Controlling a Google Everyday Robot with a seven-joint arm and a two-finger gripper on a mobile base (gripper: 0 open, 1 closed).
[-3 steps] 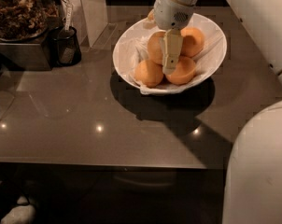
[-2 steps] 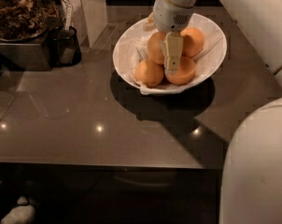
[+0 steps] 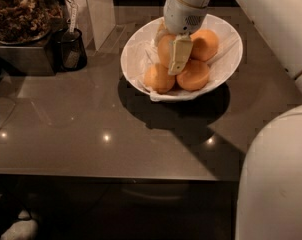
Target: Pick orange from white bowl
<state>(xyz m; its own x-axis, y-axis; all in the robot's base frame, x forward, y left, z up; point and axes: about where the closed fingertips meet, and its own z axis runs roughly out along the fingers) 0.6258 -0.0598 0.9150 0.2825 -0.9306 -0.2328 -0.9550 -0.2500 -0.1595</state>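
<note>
Glossy white bowl (image 3: pixel 230 59), crumpled paper lining (image 3: pixel 141 59); smooth-skinned orange (image 3: pixel 164 51); matt plastic hand (image 3: pixel 174 59) in bowl; polished dark tabletop (image 3: pixel 66 119)

— What sort of place is this?

— A kitchen or break-room counter, by the look of it. The end effector (image 3: pixel 177 56) hangs over a white bowl (image 3: pixel 231 39) of oranges (image 3: pixel 164 49), lined with paper, on a glossy dark tabletop (image 3: pixel 81 114).

— Anything else pointing that way?

— Well off to the left of the end effector in the view, a small dark cup (image 3: pixel 71 51) holds a utensil (image 3: pixel 72 16). Beyond it, a dark tray (image 3: pixel 16 59) is heaped with brown dried stuff. Small lights reflect in the tabletop nearer the camera. Home or office, I cannot tell.
</note>
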